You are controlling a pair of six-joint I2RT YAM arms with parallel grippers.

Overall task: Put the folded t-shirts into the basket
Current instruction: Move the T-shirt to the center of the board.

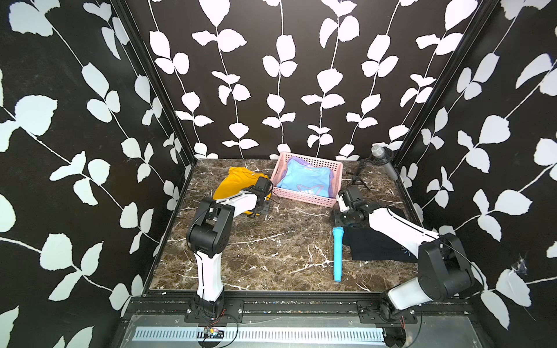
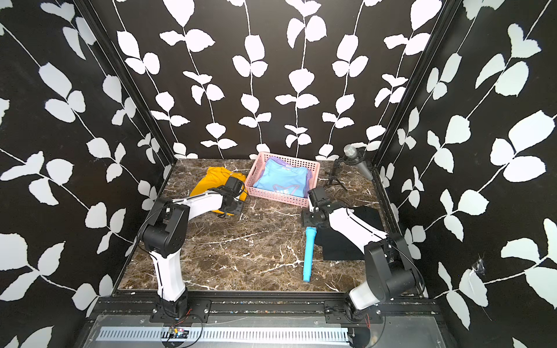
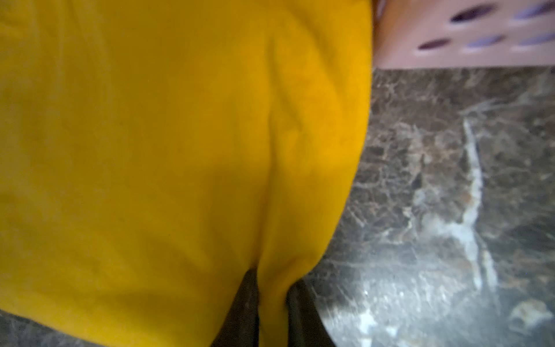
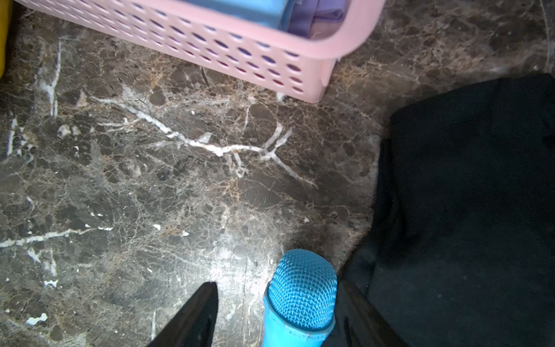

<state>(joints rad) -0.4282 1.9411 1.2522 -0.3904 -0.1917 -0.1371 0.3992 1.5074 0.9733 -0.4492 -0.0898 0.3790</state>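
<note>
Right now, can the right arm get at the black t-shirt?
Probably yes. The black t-shirt lies uncovered right beside the right gripper. The blue toy microphone sits between its open jaws along the shirt's edge, so it may get caught too.

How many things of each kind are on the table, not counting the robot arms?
T-shirts: 4 (lilac, light blue, yellow, black)
Baskets: 1
Microphones: 2 (blue toy, grey on a stand)
Total: 7
</note>
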